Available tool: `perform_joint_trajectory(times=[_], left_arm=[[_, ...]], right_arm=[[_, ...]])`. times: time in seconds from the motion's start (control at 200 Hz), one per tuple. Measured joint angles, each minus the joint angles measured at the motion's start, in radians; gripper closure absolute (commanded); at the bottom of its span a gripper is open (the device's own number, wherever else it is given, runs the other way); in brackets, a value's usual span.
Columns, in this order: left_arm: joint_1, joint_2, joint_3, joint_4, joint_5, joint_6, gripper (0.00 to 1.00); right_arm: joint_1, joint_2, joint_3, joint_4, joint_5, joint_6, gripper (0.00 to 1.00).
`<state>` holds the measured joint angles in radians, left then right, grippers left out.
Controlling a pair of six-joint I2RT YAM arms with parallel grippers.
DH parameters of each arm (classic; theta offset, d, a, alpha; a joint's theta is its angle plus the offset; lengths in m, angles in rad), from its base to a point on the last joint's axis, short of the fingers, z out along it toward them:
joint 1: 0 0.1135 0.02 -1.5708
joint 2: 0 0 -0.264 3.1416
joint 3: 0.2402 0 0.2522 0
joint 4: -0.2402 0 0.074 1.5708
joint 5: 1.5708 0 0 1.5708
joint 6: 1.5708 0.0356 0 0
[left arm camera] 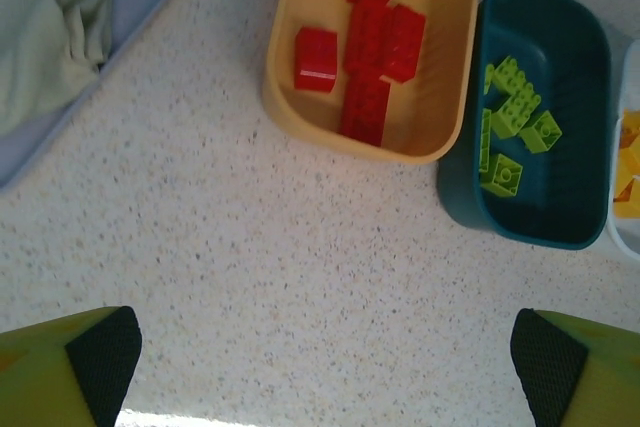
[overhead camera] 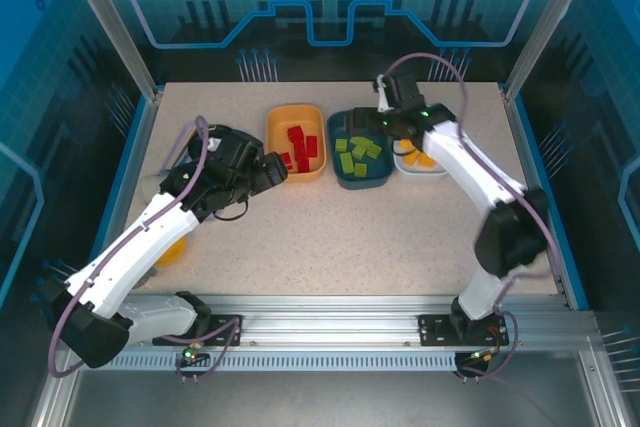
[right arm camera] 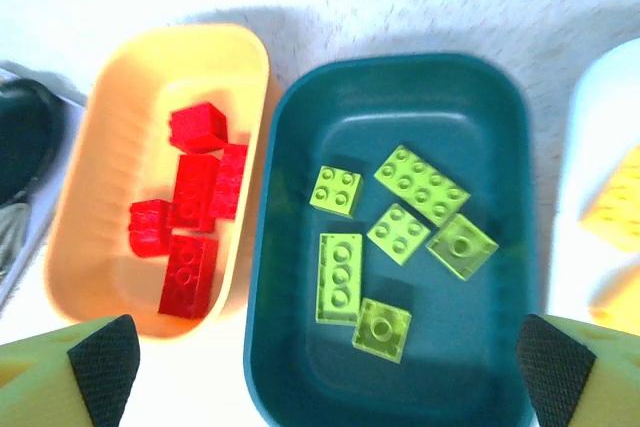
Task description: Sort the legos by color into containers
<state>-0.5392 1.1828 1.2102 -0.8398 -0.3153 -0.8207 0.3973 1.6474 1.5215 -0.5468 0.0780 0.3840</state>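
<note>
Wide-open and empty, left end effector (left arm camera: pixel 322 362) and right end effector (right arm camera: pixel 328 367) hang over colour-sorted legos (right arm camera: pixel 340 277) in three containers (right arm camera: pixel 470 347) by the tabletop's (left arm camera: pixel 250 267) far edge. The light, rigid, slick bricks likely pinch best across flat sides.

No legible text or labels anywhere

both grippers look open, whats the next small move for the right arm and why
Probably lift the right gripper straight up, clear of the dark teal tub. Its jaws stand open and empty above that tub, and every brick I can see lies in a tub by color: green bricks in the teal one, red bricks in the orange tub, yellow bricks in the white tub.
</note>
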Motion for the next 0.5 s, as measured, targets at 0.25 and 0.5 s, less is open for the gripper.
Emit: perform_joint_trajectory(times=[0.25, 0.5], left_arm=[[0.001, 0.002, 0.02, -0.04, -0.272, 0.072, 0.01], [0.08, -0.099, -0.369, 0.303, -0.438, 0.404, 0.01]], right_arm=[[-0.05, -0.322, -0.192, 0.016, 0.223, -0.01, 0.0], [-0.215, -0.496, -0.653, 0.225, 0.322, -0.084, 0.0]])
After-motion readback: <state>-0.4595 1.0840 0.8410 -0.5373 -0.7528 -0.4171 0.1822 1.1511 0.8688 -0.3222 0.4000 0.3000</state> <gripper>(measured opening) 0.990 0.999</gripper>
